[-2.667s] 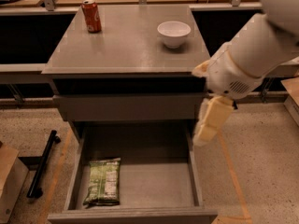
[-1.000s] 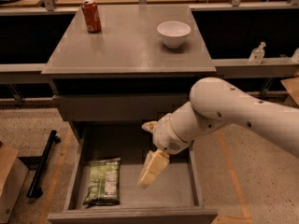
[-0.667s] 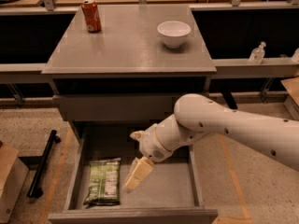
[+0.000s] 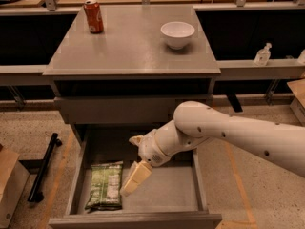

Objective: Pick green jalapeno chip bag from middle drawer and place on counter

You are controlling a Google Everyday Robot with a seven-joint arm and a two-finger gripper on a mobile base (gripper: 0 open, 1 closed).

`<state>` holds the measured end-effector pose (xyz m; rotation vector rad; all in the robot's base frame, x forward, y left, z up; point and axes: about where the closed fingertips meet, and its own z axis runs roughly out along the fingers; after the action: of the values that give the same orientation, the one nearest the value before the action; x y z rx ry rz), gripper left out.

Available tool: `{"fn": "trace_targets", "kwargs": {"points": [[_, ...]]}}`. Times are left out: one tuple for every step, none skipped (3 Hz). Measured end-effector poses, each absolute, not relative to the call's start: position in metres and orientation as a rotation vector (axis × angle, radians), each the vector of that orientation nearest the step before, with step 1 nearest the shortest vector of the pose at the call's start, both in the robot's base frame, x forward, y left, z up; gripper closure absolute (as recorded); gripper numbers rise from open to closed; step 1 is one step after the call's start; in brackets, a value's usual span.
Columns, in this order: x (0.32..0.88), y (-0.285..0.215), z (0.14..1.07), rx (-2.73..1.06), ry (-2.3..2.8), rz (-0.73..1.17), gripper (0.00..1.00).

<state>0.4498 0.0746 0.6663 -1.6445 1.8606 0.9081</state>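
Note:
The green jalapeno chip bag (image 4: 105,185) lies flat on the floor of the open middle drawer (image 4: 178,187), at its left side. My gripper (image 4: 131,182) hangs inside the drawer just right of the bag, close to its right edge, pointing down and left. The white arm reaches in from the right. The grey counter (image 4: 128,42) is the cabinet's top slab, above the drawer.
A red soda can (image 4: 93,16) stands at the counter's back left and a white bowl (image 4: 177,34) at its back right. The shallower drawer's flat front (image 4: 114,109) sits above the open one. A black bar (image 4: 43,168) and a cardboard box (image 4: 9,185) lie on the floor at left.
My arm has come down from beside the cabinet into the open drawer and swept left, bringing the gripper from the drawer's right side to just beside the chip bag. The bag has not moved.

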Motion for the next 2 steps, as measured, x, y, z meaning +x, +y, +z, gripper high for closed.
{"fn": "trace_targets", "kwargs": {"points": [[0.466,0.111,0.641,-1.649,1.784,0.991,0.00],[0.483,0.147,0.609,-1.615,1.725,1.090,0.00]]}}
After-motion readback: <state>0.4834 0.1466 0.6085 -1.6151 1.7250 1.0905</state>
